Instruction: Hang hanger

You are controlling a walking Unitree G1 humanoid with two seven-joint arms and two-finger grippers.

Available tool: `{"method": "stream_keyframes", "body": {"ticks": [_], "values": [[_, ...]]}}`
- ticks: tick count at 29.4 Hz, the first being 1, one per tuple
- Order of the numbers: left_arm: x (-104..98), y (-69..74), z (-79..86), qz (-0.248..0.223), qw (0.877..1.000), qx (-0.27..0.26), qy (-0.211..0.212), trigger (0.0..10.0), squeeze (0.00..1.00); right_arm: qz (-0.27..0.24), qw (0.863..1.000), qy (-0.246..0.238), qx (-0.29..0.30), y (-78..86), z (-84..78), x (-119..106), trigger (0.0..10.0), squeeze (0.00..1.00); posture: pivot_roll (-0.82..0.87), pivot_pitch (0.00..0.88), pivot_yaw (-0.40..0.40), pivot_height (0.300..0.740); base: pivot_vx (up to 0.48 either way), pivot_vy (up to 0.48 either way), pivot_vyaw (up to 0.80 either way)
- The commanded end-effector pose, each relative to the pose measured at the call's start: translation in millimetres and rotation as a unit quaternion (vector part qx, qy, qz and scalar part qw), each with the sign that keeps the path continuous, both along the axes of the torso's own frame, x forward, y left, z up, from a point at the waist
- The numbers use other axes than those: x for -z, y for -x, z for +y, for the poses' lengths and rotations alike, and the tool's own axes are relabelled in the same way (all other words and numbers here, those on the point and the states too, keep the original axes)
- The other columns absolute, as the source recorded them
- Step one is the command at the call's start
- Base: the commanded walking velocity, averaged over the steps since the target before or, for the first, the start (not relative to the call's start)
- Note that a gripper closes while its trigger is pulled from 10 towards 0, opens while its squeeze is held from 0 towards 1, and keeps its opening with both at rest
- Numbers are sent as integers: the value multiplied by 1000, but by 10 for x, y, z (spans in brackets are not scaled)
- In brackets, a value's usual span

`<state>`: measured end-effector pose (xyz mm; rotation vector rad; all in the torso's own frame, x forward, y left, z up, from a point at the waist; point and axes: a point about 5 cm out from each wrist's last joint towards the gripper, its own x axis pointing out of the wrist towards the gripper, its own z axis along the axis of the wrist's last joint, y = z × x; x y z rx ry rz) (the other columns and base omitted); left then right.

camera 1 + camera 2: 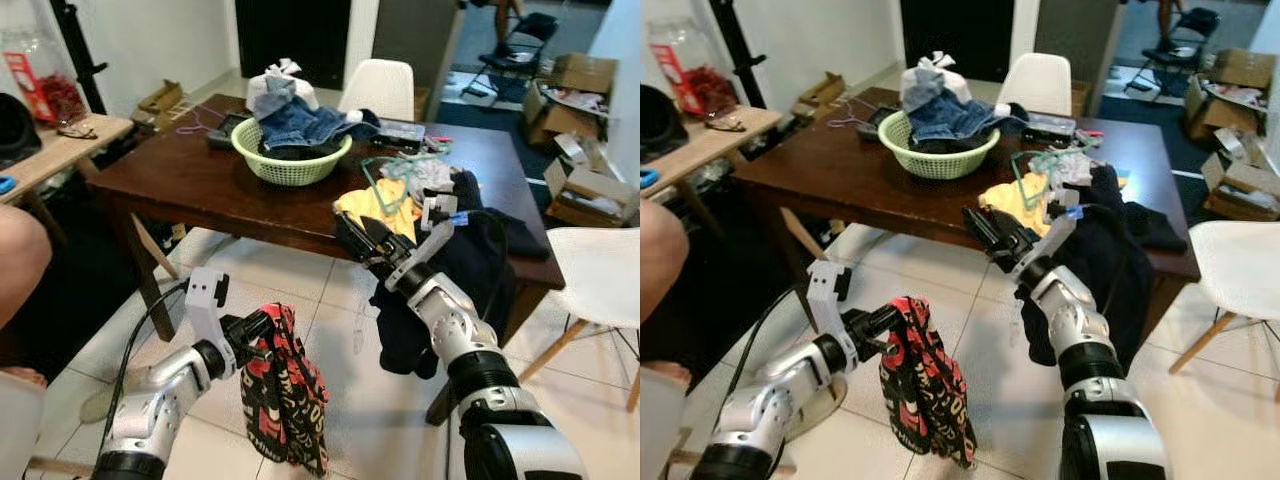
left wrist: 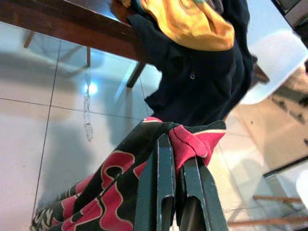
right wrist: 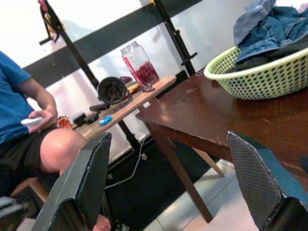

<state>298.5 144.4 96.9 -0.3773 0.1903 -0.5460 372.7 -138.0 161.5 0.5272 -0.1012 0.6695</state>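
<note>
a: where's the hanger?

b: a green hanger (image 1: pixel 385 185) lies on the table (image 1: pixel 180 180), on the yellow cloth (image 1: pixel 372 208) by the dark garment (image 1: pixel 470 270) drooping over the edge. the left gripper (image 1: pixel 258 335) is pinched tight on a red-and-black garment (image 1: pixel 285 400) hanging over the floor. the right gripper (image 1: pixel 358 235) is spread wide at the table edge, holding nothing.

a: what could go wrong?

b: i'd judge the hanger may snag the cloth under it and drag the pile off. the pinch is only on a fold, so the garment could slip down.

a: containers?

b: a green basket (image 1: pixel 290 160) holds jeans (image 1: pixel 295 120) and dark clothes. a jar (image 3: pixel 139 65) of something red stands on the side bench.
</note>
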Motion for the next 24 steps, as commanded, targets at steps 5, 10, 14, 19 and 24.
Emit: {"method": "stream_keyframes", "body": {"ticks": [5,10,14,19,24], "values": [[-119,-70,79,-41,999,-26,22,10000,0,9,1000,-1,0,-16,19,16,10000,0,102,0,-56,740,307,0,0],[-124,-76,61,-46,999,-17,23,10000,0,8,1000,1,-1,-20,11,17,10000,0,97,0,-55,740,328,0,0],[-120,-79,53,-46,999,-15,24,10000,0,8,1000,5,-3,-20,8,23,10000,0,93,0,-54,740,331,0,0],[-108,-85,27,-51,998,-8,18,10000,0,-1,1000,19,-19,-6,48,30,10000,0,94,0,-59,740,333,0,0],[-101,-83,19,-52,998,-4,17,10000,0,-28,999,29,-36,29,87,7,10000,0,95,0,-59,740,344,0,218]]}}
